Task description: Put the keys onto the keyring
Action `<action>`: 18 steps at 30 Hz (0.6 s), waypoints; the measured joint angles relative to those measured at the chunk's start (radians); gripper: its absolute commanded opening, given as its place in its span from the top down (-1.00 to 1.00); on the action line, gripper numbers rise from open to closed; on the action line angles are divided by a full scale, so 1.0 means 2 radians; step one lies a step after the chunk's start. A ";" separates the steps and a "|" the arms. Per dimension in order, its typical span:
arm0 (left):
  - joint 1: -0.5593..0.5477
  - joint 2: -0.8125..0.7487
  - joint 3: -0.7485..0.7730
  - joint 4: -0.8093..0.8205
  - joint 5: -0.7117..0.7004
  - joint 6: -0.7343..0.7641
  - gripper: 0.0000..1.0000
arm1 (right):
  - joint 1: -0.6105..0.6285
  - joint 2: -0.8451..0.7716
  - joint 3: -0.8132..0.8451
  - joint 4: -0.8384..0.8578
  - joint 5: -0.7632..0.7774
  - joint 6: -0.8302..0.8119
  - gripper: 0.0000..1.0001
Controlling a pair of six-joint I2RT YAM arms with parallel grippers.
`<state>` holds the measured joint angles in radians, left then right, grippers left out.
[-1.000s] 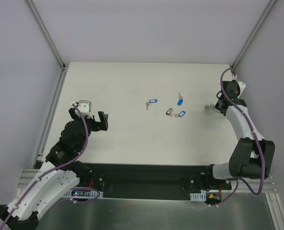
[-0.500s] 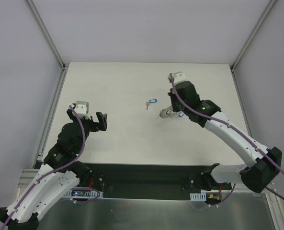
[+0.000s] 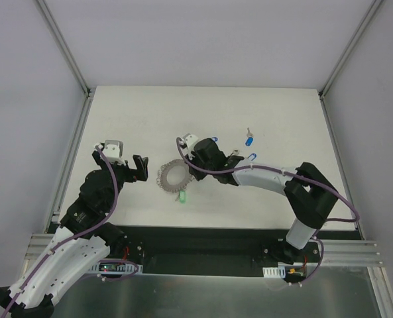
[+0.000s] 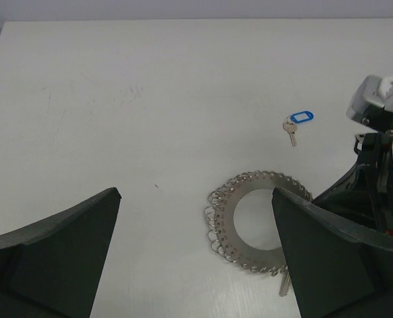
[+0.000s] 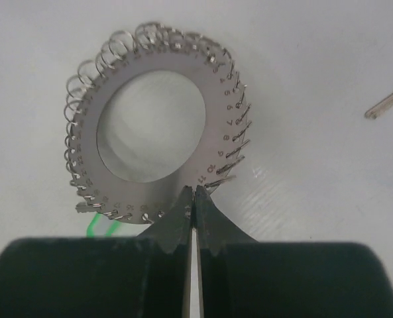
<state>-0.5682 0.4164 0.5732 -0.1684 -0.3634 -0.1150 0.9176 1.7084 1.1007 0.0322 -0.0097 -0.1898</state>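
The keyring is a flat grey disc with a coiled wire rim, lying left of the table's middle. My right gripper is shut on its rim; in the right wrist view the fingertips pinch the keyring at its near edge. A green bit and a small silver key lie against the ring. Blue-tagged keys lie behind the right arm: one, one, and one beside the wrist. My left gripper stands open, empty, just left of the keyring.
The right arm stretches low across the table from the right, over where the keys lie. A blue-tagged silver key lies to the right of the ring. Metal frame rails border the table's left edge.
My right arm swept from the table's far right edge to left of the middle, bringing the keyring with it. The left arm hardly moved and stayed open.
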 measured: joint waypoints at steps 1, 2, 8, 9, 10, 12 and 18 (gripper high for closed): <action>0.000 0.000 0.000 0.000 0.000 0.000 -0.98 | 0.000 0.000 -0.016 0.008 -0.002 0.003 0.98; 0.000 0.000 0.000 0.000 0.000 0.000 -0.98 | 0.001 0.000 -0.031 0.017 -0.004 0.005 0.98; 0.000 0.001 0.000 0.000 0.000 0.000 -0.98 | 0.004 -0.002 -0.100 0.037 -0.018 0.014 0.95; 0.000 0.002 0.000 0.000 0.000 0.000 -0.98 | 0.005 -0.002 -0.106 0.038 -0.020 0.016 0.82; 0.000 0.003 0.000 0.000 0.001 0.000 -0.98 | 0.005 -0.005 -0.112 0.039 -0.022 0.017 0.75; 0.000 0.005 0.000 0.000 0.003 0.000 -0.98 | 0.006 -0.012 -0.116 0.038 -0.021 0.022 0.62; 0.000 0.006 0.000 0.000 0.007 0.000 -0.98 | 0.008 -0.044 -0.116 0.012 0.038 0.029 0.49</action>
<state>-0.5686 0.4290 0.5732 -0.1684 -0.3485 -0.1150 0.9329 1.6207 0.8692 0.0559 0.0654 -0.1310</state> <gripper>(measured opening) 0.992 0.224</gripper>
